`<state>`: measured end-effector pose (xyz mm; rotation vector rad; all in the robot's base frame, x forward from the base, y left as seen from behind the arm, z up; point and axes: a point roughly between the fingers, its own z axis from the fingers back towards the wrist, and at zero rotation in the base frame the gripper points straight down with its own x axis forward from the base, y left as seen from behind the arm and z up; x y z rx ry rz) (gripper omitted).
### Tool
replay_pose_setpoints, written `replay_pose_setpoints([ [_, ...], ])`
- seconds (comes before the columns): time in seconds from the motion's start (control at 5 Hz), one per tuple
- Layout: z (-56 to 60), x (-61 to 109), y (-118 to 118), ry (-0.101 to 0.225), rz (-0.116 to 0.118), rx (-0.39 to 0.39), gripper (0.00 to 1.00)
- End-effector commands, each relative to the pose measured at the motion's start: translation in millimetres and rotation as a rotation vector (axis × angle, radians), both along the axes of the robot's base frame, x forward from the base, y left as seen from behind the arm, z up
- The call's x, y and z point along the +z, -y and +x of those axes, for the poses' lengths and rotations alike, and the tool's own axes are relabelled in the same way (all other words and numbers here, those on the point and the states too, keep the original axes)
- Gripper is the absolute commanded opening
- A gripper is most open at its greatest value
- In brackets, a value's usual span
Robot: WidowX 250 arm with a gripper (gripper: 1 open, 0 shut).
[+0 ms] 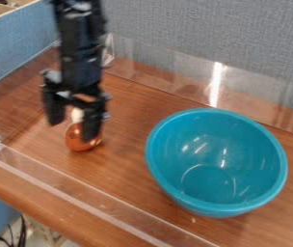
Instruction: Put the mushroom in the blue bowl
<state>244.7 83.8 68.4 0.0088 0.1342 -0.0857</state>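
I am at the grasping step: my claw, jaws spread and empty, straddles the mushroom on the desk left of the blue bowl, so next I should lower, clench, and carry it right.

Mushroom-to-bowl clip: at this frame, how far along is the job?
Done: the gripper sits directly over the mushroom, pointing down. In hand: jaws open around it, no grasp visible; the mushroom lies on the wooden table. Left: close, lift, carry right, release into the empty blue bowl.
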Motion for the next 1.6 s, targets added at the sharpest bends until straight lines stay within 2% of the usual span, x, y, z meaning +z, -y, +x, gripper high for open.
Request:
replay_pose_setpoints([
  [0.0, 8.8, 6.3, 3, 0.03, 0.007, -0.025, 1.0],
  [0.2, 14.3, 8.0, 6, 0.029, 0.008, -0.024, 1.0],
  [0.8, 35.1, -2.4, 10, 0.017, 0.004, -0.048, 1.0],
  [1.2, 42.8, -2.7, 21, 0.011, -0.002, -0.078, 1.0],
  [1.4, 40.5, -3.3, 15, 0.007, -0.004, -0.091, 1.0],
])
